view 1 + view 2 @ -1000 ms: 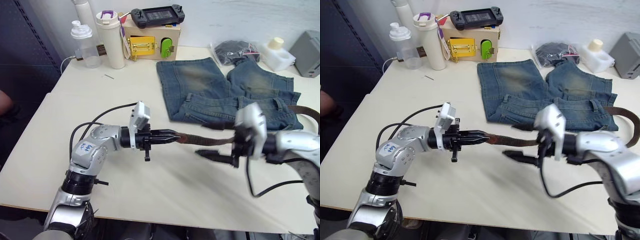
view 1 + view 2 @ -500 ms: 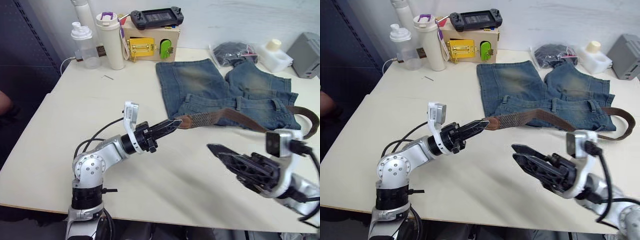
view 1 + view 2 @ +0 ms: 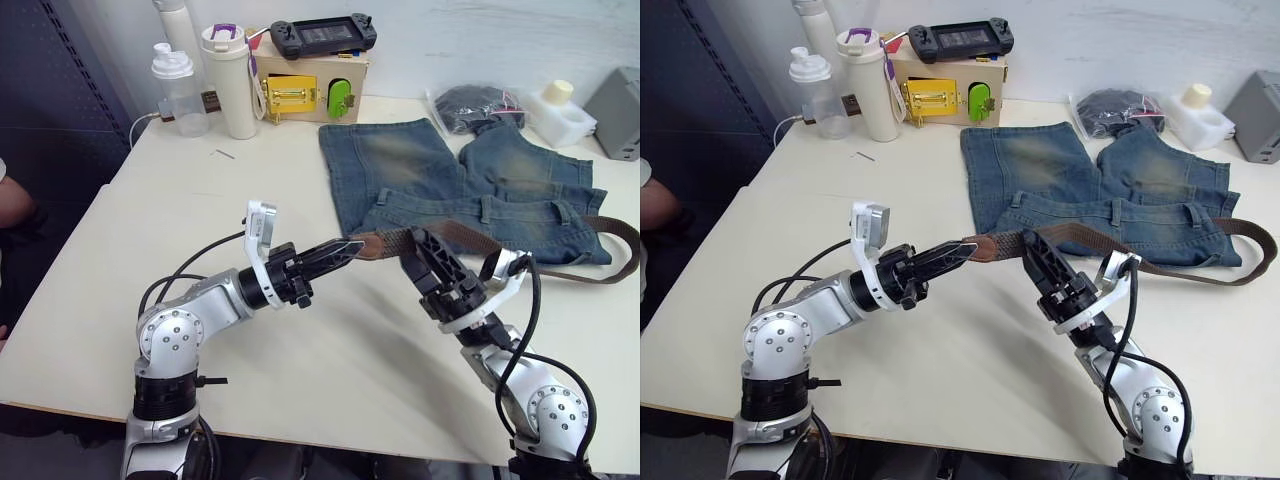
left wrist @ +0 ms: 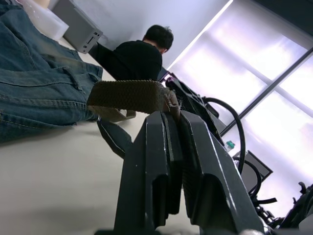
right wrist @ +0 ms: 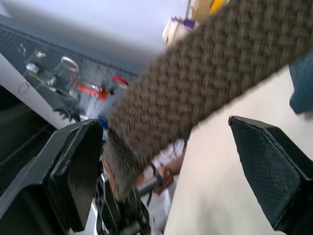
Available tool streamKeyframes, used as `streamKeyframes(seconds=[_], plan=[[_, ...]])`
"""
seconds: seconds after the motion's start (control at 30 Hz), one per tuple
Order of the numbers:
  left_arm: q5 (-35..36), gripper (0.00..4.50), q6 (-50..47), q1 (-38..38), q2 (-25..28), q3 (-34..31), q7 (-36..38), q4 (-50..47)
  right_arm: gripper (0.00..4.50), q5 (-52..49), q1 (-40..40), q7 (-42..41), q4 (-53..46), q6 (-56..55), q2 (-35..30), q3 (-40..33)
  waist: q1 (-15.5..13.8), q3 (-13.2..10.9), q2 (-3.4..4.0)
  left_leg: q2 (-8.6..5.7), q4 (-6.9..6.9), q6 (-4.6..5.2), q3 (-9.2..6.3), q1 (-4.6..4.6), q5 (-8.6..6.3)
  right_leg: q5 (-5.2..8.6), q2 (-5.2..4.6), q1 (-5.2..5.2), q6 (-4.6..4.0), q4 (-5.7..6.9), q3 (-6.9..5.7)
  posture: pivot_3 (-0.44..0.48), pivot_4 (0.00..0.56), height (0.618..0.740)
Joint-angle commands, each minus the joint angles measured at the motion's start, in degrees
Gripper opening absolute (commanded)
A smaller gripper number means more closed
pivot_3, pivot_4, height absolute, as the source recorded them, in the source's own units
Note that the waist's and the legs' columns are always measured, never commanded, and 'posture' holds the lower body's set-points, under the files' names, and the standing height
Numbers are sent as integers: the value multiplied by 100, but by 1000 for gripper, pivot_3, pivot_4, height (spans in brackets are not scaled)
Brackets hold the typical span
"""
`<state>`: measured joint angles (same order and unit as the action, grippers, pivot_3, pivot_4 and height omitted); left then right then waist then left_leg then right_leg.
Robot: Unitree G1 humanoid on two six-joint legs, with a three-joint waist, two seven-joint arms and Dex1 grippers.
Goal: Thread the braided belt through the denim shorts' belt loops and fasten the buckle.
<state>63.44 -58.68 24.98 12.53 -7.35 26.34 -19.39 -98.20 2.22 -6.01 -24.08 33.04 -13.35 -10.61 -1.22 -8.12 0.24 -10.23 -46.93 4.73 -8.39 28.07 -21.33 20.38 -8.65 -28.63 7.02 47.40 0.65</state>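
1 belt [image 3: 450,236], 1 shorts [image 3: 440,175], 3 bottles [image 3: 178,88], 1 controller [image 3: 323,35]
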Motion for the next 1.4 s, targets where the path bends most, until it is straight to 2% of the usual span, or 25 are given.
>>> streamKeyframes(seconds=[0.03,0.13,0.37,0.53,0.67,0.73,0.8,0.87,0.93,1.0,1.1,1.27,1.4], plan=[[185,0,104,71,21,-16,7,-115,4439,-105,10,-14,-193,-52,35,-99,-1,1,2,0,-1,-2,-3,0,-1,0,0,-3,0,10,1,0,150,646],[171,0,106,88,38,-8,17,-103,3605,-25,-21,-14,-232,10,28,8,1,2,3,-1,-1,-4,-11,0,-2,3,3,-5,-5,15,3,0,150,646],[70,0,131,73,105,71,39,-84,34,-126,20,14,-266,-170,217,-42,2,3,5,-4,-1,-5,-19,0,-3,3,5,-4,-5,16,4,0,150,646],[-4,0,150,30,237,161,114,-105,34,-223,34,-73,-344,-193,292,-93,2,3,5,-4,-1,-5,-23,0,-3,3,7,-4,-6,17,4,0,150,646],[-336,1670,290,30,491,419,385,-83,0,-269,47,-141,-346,-313,296,-284,-1,3,6,-6,-1,-5,-24,0,-3,3,6,-4,-6,18,5,0,150,646],[-974,2507,689,137,653,690,471,34,0,-336,44,-136,-309,-464,290,-529,-6,3,6,-6,-2,-5,-25,0,-3,3,6,-4,-6,18,5,0,150,646],[-1665,3474,1287,331,863,971,830,363,0,-441,31,-103,-270,-664,286,-847,-21,3,7,-8,-2,-5,-24,1,-3,3,5,-3,-6,19,9,0,150,646],[-3218,4424,2810,785,1200,1742,1312,1137,0,-606,-107,-131,-236,-811,133,-1346,-40,3,7,-10,-3,-5,-24,1,-3,4,7,-3,-6,19,13,0,150,646],[-4491,4424,4293,1234,1300,2401,1566,2023,0,-810,-242,-185,-257,-878,40,-1713,-69,3,7,-14,-14,-5,-19,14,-3,10,-6,-1,-18,19,22,0,150,646],[-5371,4424,5530,1748,1103,2797,1506,3080,0,-1058,-347,-210,-307,-949,15,-2001,-78,5,9,-25,-11,-1,-5,17,-5,38,-8,-2,-71,16,41,0,150,646],[-6160,4424,6879,2529,507,3100,1305,4754,0,-1328,-490,-274,-434,-1031,8,-2325,-117,4,8,-40,-13,7,-6,19,-2,50,0,0,-93,13,87,0,150,646],[-7029,4424,8209,3525,-377,3292,812,7254,0,-1471,-643,-285,-739,-1092,33,-2423,-47,3,6,-46,-8,14,-4,22,0,52,0,2,-90,15,127,0,150,646],[-7929,4424,8549,4068,-730,3600,-111,8556,0,-1432,-719,-251,-929,-1188,84,-2378,23,2,3,-43,5,15,-2,23,0,53,-4,9,-86,20,135,0,150,646]])
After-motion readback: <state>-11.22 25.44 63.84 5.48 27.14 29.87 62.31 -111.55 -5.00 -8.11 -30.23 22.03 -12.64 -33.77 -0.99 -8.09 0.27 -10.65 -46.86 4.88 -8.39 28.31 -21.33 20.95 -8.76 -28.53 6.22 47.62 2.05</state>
